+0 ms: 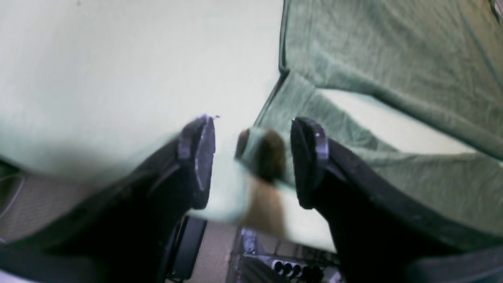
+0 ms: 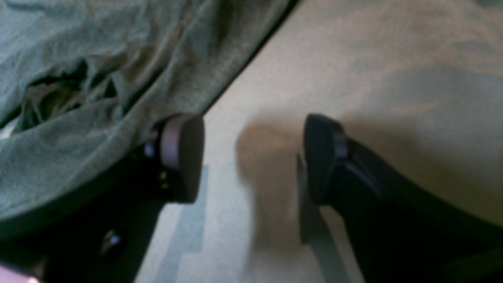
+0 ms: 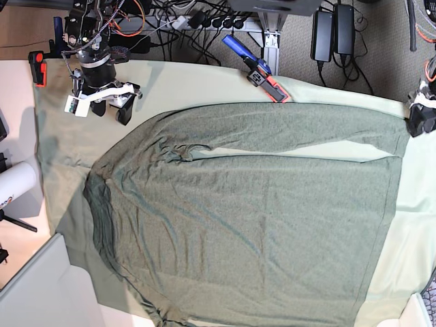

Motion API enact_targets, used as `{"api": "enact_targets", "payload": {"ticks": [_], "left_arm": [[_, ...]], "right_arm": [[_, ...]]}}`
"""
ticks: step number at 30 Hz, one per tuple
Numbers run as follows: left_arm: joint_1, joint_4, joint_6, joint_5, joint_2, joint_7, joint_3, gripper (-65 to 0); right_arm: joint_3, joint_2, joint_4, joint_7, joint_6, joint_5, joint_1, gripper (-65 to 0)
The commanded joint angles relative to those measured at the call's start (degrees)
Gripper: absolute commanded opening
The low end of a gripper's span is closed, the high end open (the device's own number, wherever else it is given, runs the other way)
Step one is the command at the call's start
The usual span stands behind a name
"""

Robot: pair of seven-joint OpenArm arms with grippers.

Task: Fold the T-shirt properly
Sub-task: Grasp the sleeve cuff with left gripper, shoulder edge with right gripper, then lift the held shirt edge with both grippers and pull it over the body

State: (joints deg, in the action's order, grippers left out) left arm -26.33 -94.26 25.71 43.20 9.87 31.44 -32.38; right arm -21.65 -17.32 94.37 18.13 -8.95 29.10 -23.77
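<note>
- The shirt point(image 3: 245, 218) lies rumpled on the pale green cloth point(image 3: 58, 109), with its far side bunched into a strip
- The left gripper point(image 1: 251, 157) and right gripper point(image 2: 251, 157) are both wide open and hold nothing
- Next, each one likely needs to grab a shirt edge
- Cables point(image 3: 197, 20) lie behind the table

Heathered olive-green T-shirt point(image 3: 238, 218), mint table cloth point(image 3: 61, 122)
</note>
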Motion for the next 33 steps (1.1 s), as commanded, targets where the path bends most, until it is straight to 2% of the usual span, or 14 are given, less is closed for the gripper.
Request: {"api": "enact_targets", "payload": {"ticks": [1,14,15,18,20,25,33], "left_arm": [[-0.31,0.0,0.42,1.09,0.46,-0.83,0.61,-30.6],[0.74,2.21,0.44,-2.1,-2.12,-0.96,8.83,-31.0],[0.74,2.19,0.44,-2.16,-2.29,-0.96,8.92,-34.0],[0.74,2.19,0.7,-2.93,-2.4,-0.98,8.9,-53.5],[0.72,2.19,3.37,-4.66,-2.38,-0.98,8.9,-63.6],[0.72,2.19,10.75,-4.57,-2.36,-0.98,8.9,-65.0],[0.61,2.19,11.19,-3.56,-2.36,-0.96,8.9,-65.0]], "right_arm": [[-0.5,-0.76,0.81,-1.14,-0.28,0.26,0.26,-25.1],[-0.5,-0.76,0.81,-1.18,-0.28,0.24,0.48,-25.1],[-0.5,-0.76,0.81,-1.18,-0.26,0.22,0.57,-25.1],[-0.5,-0.74,0.81,-1.16,-0.26,0.26,1.29,-25.1],[-0.5,-0.72,0.79,-1.14,-0.24,0.5,2.16,-25.1],[-0.46,1.05,0.52,0.35,-0.24,2.01,5.09,-25.1],[-0.22,7.04,-1.44,0.57,-0.24,3.3,6.45,-25.1]]}}
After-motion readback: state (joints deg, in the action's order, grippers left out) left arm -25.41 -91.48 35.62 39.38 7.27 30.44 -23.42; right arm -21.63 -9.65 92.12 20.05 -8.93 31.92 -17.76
